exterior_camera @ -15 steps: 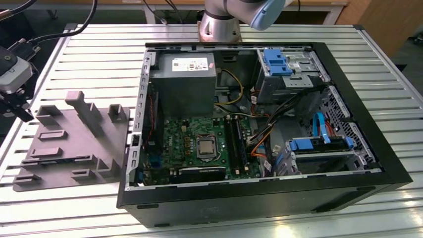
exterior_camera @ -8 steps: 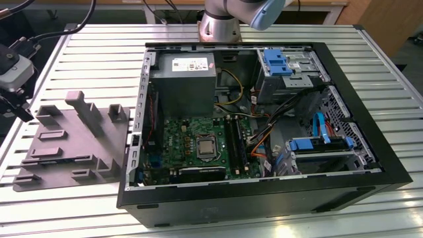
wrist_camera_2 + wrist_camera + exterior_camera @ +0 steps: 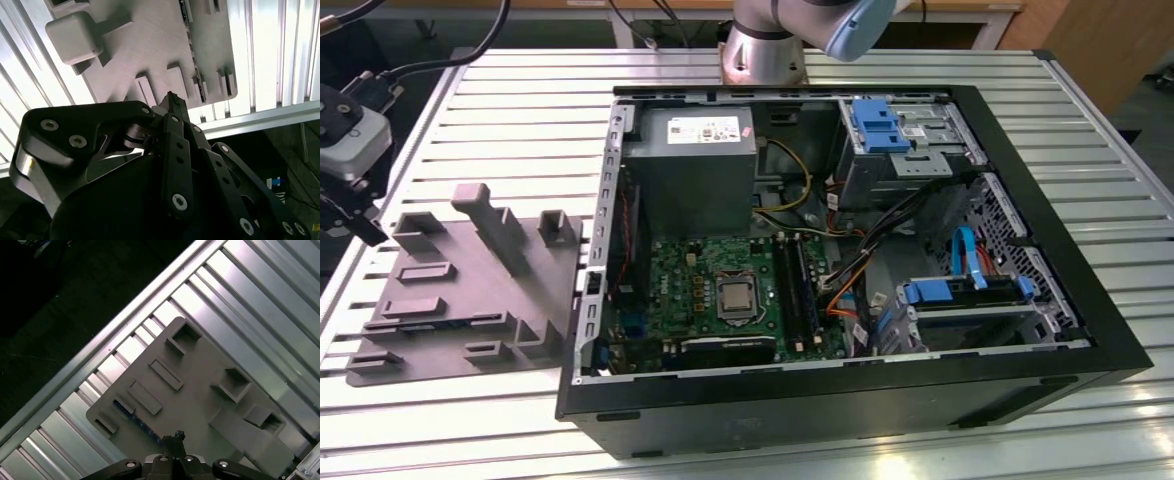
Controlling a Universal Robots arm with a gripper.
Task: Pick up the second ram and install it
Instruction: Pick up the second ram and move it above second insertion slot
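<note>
Open black PC case (image 3: 854,395) sits on the slatted metal surface (image 3: 480,420), motherboard (image 3: 680,290) and grey power supply (image 3: 690,160) showing inside. Grey fixture plate (image 3: 467,290) with upright blocks (image 3: 491,215) lies just beside it.

The black jointed gripper (image 3: 171,101) hangs above a grey fixture plate (image 3: 150,45) on the slatted desk (image 3: 270,50). The second ram (image 3: 191,47) stands edge-on in the plate.

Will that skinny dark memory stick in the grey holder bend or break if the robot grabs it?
The memory stick looks like a thin flat board, so it would probably stay stiff, not flop. It is slim beside the grey holder, so likely light. It seems to stand on its narrow edge, so a sideways push might tip or crack it.
</note>
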